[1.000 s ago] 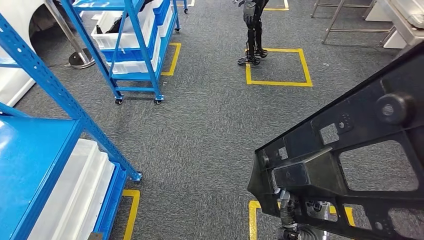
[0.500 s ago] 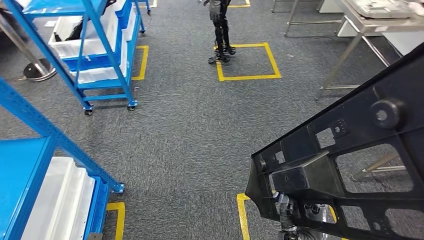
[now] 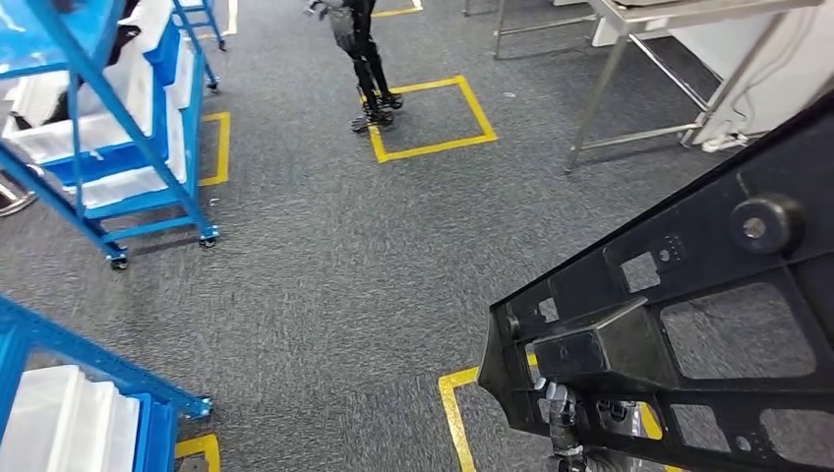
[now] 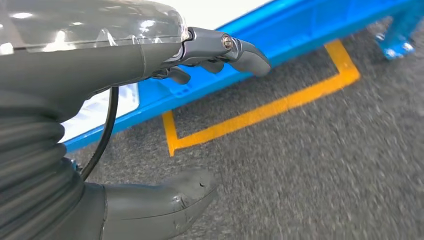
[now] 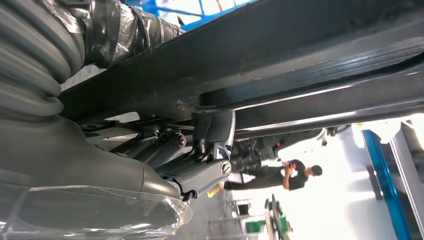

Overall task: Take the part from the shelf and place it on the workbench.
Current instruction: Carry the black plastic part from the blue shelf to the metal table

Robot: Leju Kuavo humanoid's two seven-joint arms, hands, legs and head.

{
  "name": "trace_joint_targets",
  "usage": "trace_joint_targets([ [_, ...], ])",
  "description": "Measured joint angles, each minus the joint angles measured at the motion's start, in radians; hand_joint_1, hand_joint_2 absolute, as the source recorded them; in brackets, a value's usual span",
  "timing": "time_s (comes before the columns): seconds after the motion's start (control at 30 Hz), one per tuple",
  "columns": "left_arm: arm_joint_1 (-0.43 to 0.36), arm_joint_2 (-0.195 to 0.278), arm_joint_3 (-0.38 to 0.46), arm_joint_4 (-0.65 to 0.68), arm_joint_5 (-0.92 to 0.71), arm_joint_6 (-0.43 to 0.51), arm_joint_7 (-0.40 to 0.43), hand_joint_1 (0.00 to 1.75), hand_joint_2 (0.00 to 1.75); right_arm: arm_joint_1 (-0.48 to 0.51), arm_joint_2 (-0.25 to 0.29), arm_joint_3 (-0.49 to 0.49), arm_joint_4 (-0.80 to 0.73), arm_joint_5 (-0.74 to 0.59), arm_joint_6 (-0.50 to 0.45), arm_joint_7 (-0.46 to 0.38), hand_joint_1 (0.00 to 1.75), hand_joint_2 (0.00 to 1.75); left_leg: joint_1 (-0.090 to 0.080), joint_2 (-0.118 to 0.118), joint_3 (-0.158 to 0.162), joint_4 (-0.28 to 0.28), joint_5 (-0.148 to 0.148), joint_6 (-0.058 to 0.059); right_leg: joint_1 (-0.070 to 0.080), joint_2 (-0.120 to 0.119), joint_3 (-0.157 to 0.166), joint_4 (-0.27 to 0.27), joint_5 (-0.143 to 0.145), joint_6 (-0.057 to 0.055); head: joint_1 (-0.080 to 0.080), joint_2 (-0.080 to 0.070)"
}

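Right robot hand point(image 5: 165, 165) grips the black part point(image 3: 679, 324); left robot hand point(image 4: 150, 125) hangs open, empty.

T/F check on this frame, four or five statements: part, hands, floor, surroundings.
1. The right robot hand holds the black part. True.
2. The left robot hand holds a white bin. False: it holds nothing, fingers apart above the carpet.
3. The part rests on the workbench. False: it is held up over the floor, and the metal workbench stands apart at upper right.
4. Yellow tape marks squares on the carpet. True.
5. The blue cart stands bare. False: its shelves hold white bins.
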Motion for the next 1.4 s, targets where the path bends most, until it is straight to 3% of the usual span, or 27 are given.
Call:
trace_joint_targets([
  [0.07, -0.001, -0.002, 0.0, 0.0, 0.0, -0.002, -0.001, 0.0, 1.75, 0.001, 0.002, -0.002, 0.003, -0.002, 0.007, 0.0, 1.75, 1.75, 0.0, -0.021, 0.039, -0.109, 0.078, 0.008, 0.001, 0.027, 0.002, 0.005, -0.003, 0.001, 0.0, 0.0],
  [0.13, 0.0, -0.003, 0.0, 0.0, 0.0, -0.003, -0.002, 0.0, 1.75, 0.002, 0.006, -0.004, 0.006, -0.003, 0.013, 0.0, 1.75, 1.75, 0.0, -0.066, 0.085, -0.223, 0.123, 0.015, 0.001, 0.051, -0.001, 0.011, -0.006, 0.008, 0.0, 0.0],
  [0.2, 0.0, -0.004, 0.0, 0.0, -0.002, -0.004, 0.0, 0.0, 1.75, 0.003, 0.009, -0.007, 0.007, -0.004, 0.02, 0.0, 1.75, 1.75, -0.004, -0.082, 0.102, -0.259, 0.123, 0.019, -0.003, 0.075, -0.008, 0.012, -0.003, 0.019, 0.0, 0.0],
  [0.27, -0.003, -0.006, 0.0, 0.0, -0.005, -0.004, 0.003, 0.0, 1.75, 0.009, 0.013, -0.013, 0.007, -0.004, 0.026, 0.0, 1.75, 1.75, -0.004, -0.06, 0.107, -0.271, 0.128, 0.027, -0.006, 0.087, -0.014, 0.013, -0.002, 0.032, 0.0, 0.0],
  [0.33, -0.005, -0.011, 0.0, 0.0, -0.006, -0.005, 0.004, 0.0, 1.75, 0.011, 0.015, -0.019, 0.008, -0.004, 0.03, 0.0, 1.75, 1.75, 0.0, -0.034, 0.114, -0.287, 0.135, 0.039, -0.001, 0.042, -0.034, 0.056, -0.032, 0.043, 0.001, 0.0],
  [0.4, -0.001, -0.013, 0.0, 0.0, -0.006, -0.005, 0.004, 0.0, 1.75, 0.01, 0.015, -0.021, 0.01, -0.004, 0.031, 0.0, 1.75, 1.75, -0.001, -0.005, 0.118, -0.293, 0.136, 0.047, -0.001, -0.019, -0.09, 0.171, -0.095, 0.05, 0.002, 0.0],
  [0.47, 0.003, -0.013, 0.0, 0.0, -0.006, -0.005, 0.005, 0.0, 1.75, 0.01, 0.015, -0.023, 0.014, -0.004, 0.032, 0.0, 1.75, 1.75, -0.002, 0.025, 0.119, -0.292, 0.131, 0.048, -0.007, -0.04, -0.143, 0.273, -0.129, 0.057, 0.002, 0.0],
  [0.5, 0.003, -0.014, 0.0, 0.0, -0.006, -0.005, 0.005, 0.0, 1.75, 0.011, 0.015, -0.024, 0.015, -0.004, 0.032, 0.0, 1.75, 1.75, -0.002, 0.039, 0.12, -0.29, 0.129, 0.046, -0.011, -0.045, -0.146, 0.276, -0.118, 0.06, 0.002, 0.0],
  [0.57, 0.001, -0.016, 0.0, 0.0, -0.006, -0.005, 0.005, 0.0, 1.75, 0.012, 0.015, -0.025, 0.016, -0.004, 0.032, 0.0, 1.75, 1.75, -0.001, 0.063, 0.127, -0.287, 0.121, 0.04, -0.017, -0.067, -0.093, 0.174, -0.053, 0.063, 0.002, 0.0],
  [0.6, 0.001, -0.017, 0.0, 0.0, -0.006, -0.005, 0.005, 0.0, 1.75, 0.011, 0.015, -0.025, 0.016, -0.004, 0.032, 0.0, 1.75, 1.75, -0.002, 0.074, 0.132, -0.285, 0.115, 0.035, -0.015, -0.093, -0.056, 0.105, -0.026, 0.061, 0.002, 0.0],
  [0.67, 0.0, -0.018, 0.0, 0.0, -0.006, -0.005, 0.005, 0.0, 1.75, 0.01, 0.015, -0.025, 0.017, -0.004, 0.032, 0.0, 1.75, 1.75, -0.007, 0.091, 0.14, -0.281, 0.106, 0.024, -0.008, -0.126, -0.013, 0.021, -0.003, 0.051, 0.002, 0.0],
  [0.7, -0.001, -0.018, 0.0, 0.0, -0.006, -0.005, 0.005, 0.0, 1.75, 0.01, 0.016, -0.025, 0.017, -0.004, 0.032, 0.0, 1.75, 1.75, -0.009, 0.101, 0.143, -0.281, 0.103, 0.019, -0.003, -0.127, -0.011, 0.013, -0.006, 0.046, 0.001, 0.0],
  [0.77, -0.006, -0.019, 0.0, 0.0, -0.006, -0.005, 0.005, 0.0, 1.75, 0.013, 0.017, -0.026, 0.018, -0.004, 0.032, 0.0, 1.75, 1.75, -0.007, 0.11, 0.15, -0.28, 0.097, 0.008, -0.004, -0.102, -0.012, 0.009, -0.004, 0.034, 0.001, 0.0],
  [0.83, -0.008, -0.02, 0.0, 0.0, -0.006, -0.005, 0.006, 0.0, 1.75, 0.014, 0.02, -0.026, 0.018, -0.003, 0.033, 0.0, 1.75, 1.75, -0.001, 0.071, 0.14, -0.244, 0.067, -0.002, -0.009, -0.079, -0.009, 0.002, 0.0, 0.021, 0.001, 0.0],
  [0.9, -0.004, -0.02, 0.0, 0.0, -0.005, -0.005, 0.008, 0.0, 1.75, 0.014, 0.026, -0.027, 0.019, -0.002, 0.039, 0.0, 1.75, 1.75, 0.001, 0.017, 0.089, -0.132, 0.006, -0.005, -0.01, -0.057, -0.007, 0.0, 0.002, 0.012, 0.001, 0.0],
  [0.97, 0.003, -0.019, 0.001, 0.0, -0.001, -0.006, 0.009, 0.0, 1.75, 0.014, 0.032, -0.031, 0.022, -0.001, 0.053, 0.0, 1.75, 1.75, 0.001, 0.003, 0.027, -0.012, -0.034, -0.005, -0.008, -0.028, -0.008, 0.003, 0.001, 0.008, 0.001, 0.0],
  [1.0, 0.005, -0.019, 0.001, 0.0, 0.0, -0.007, 0.009, 0.0, 1.75, 0.015, 0.035, -0.035, 0.024, -0.001, 0.061, 0.0, 1.75, 1.75, 0.001, 0.001, 0.013, 0.006, -0.026, -0.004, -0.007, -0.013, -0.007, 0.004, 0.001, 0.008, 0.001, 0.0],
  [1.03, 0.005, -0.019, 0.001, 0.0, 0.001, -0.008, 0.009, 0.0, 1.75, 0.016, 0.039, -0.039, 0.025, -0.001, 0.068, 0.0, 1.75, 1.75, 0.001, -0.001, 0.016, -0.013, 0.002, -0.002, -0.006, 0.002, -0.006, 0.006, 0.0, 0.007, 0.001, 0.0],
  [1.07, 0.005, -0.019, 0.001, 0.0, 0.001, -0.009, 0.009, 0.0, 1.75, 0.016, 0.042, -0.042, 0.026, 0.0, 0.073, 0.0, 1.75, 1.75, 0.001, -0.008, 0.035, -0.068, 0.043, 0.001, -0.006, 0.017, -0.004, 0.008, -0.001, 0.008, 0.001, 0.0],
  [1.13, 0.006, -0.019, 0.001, 0.0, 0.0, -0.01, 0.009, 0.0, 1.75, 0.015, 0.049, -0.046, 0.028, 0.007, 0.076, 0.0, 1.75, 1.75, 0.003, -0.056, 0.083, -0.195, 0.103, 0.009, -0.006, 0.043, -0.006, 0.013, -0.003, 0.013, 0.001, 0.0],
  [1.2, 0.006, -0.019, 0.001, 0.0, -0.001, -0.013, 0.01, 0.0, 1.75, 0.015, 0.053, -0.049, 0.03, 0.021, 0.076, 0.0, 1.75, 1.75, 0.001, -0.092, 0.106, -0.252, 0.113, 0.014, -0.01, 0.067, -0.016, 0.018, -0.001, 0.025, 0.001, 0.0],
  [1.27, 0.005, -0.021, 0.001, 0.0, -0.003, -0.016, 0.014, 0.0, 1.75, 0.018, 0.055, -0.05, 0.033, 0.032, 0.074, 0.0, 1.75, 1.75, 0.0, -0.078, 0.109, -0.26, 0.115, 0.021, -0.014, 0.088, -0.023, 0.016, 0.004, 0.04, 0.001, 0.0],
  [1.33, 0.003, -0.025, 0.001, 0.0, -0.005, -0.018, 0.016, 0.0, 1.75, 0.022, 0.055, -0.051, 0.034, 0.036, 0.07, 0.0, 1.75, 1.75, 0.004, -0.052, 0.113, -0.272, 0.121, 0.033, -0.01, 0.056, -0.034, 0.036, -0.011, 0.051, 0.002, 0.0],
  [1.4, 0.005, -0.027, 0.002, 0.0, -0.005, -0.019, 0.017, 0.0, 1.75, 0.021, 0.055, -0.051, 0.037, 0.037, 0.068, 0.0, 1.75, 1.75, 0.004, -0.023, 0.115, -0.278, 0.123, 0.044, -0.008, -0.01, -0.078, 0.128, -0.065, 0.058, 0.004, 0.0],
])
